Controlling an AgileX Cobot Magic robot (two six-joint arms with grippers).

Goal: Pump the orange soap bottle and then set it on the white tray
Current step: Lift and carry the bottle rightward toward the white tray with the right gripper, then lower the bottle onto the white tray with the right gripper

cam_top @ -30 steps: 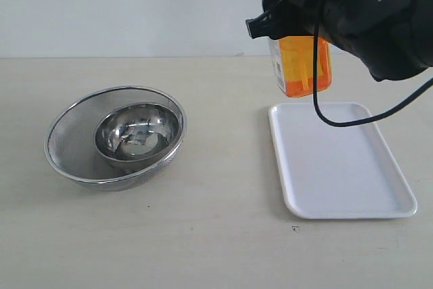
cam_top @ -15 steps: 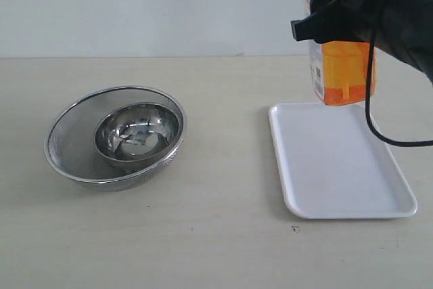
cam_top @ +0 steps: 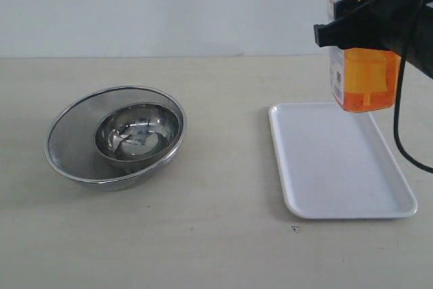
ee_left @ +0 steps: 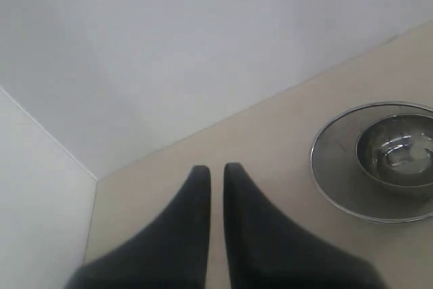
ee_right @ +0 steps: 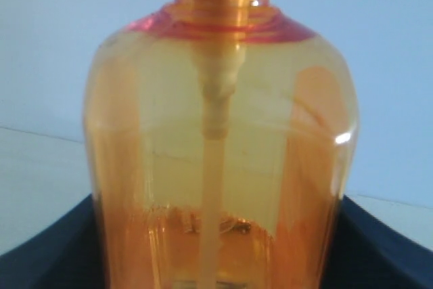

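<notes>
Tabletop [cam_top: 216, 167], bottle [cam_top: 365, 79] over far edge of tray [cam_top: 338, 167]

**Gloss plastic, bright steel, matt tabletop**

The white tray [cam_top: 342, 167] is smooth plastic with a soft sheen. Above its far edge, the orange soap bottle [cam_top: 365, 82] is translucent, glossy plastic that catches highlights on its shoulders. The bottle's printed label [cam_top: 335, 72] looks flat and matt, though its material cannot be told. The right gripper [cam_top: 362, 25] around the bottle looks like matt black plastic. Well to the tray's left, a polished steel bowl [cam_top: 137, 131] mirrors its surroundings inside a fine wire-mesh strainer [cam_top: 67, 137] with a shiny metal rim. The table [cam_top: 216, 248] under the tray is matt, pale and faintly speckled. The left gripper [ee_left: 216, 170] has smooth, matt dark fingers.
</notes>
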